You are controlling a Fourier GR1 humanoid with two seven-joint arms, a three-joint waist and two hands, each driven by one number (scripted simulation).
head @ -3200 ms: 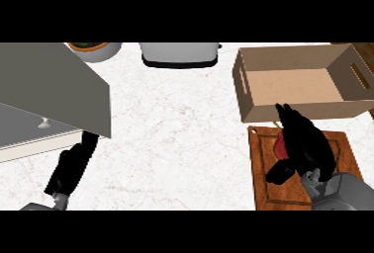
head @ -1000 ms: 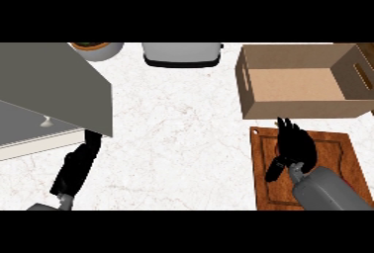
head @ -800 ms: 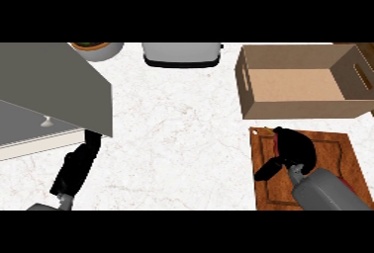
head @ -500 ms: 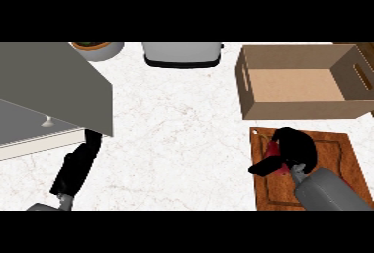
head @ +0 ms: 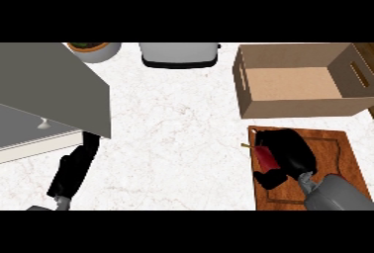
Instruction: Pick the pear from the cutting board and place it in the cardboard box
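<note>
Left hand (head: 67, 182) hangs low at the desk's (head: 175, 123) near-left edge, well apart from the work; whether clenched or released, cannot tell. Right hand (head: 288, 150) is far nearer, curled over the pear (head: 264, 155) on the cutting board (head: 343, 153), apparently grasping it. The red pear shows at the hand's left side, long axis running near-to-far, stem pointing away and leftward. Cardboard box (head: 300, 81) lies just beyond the board, open-topped.
</note>
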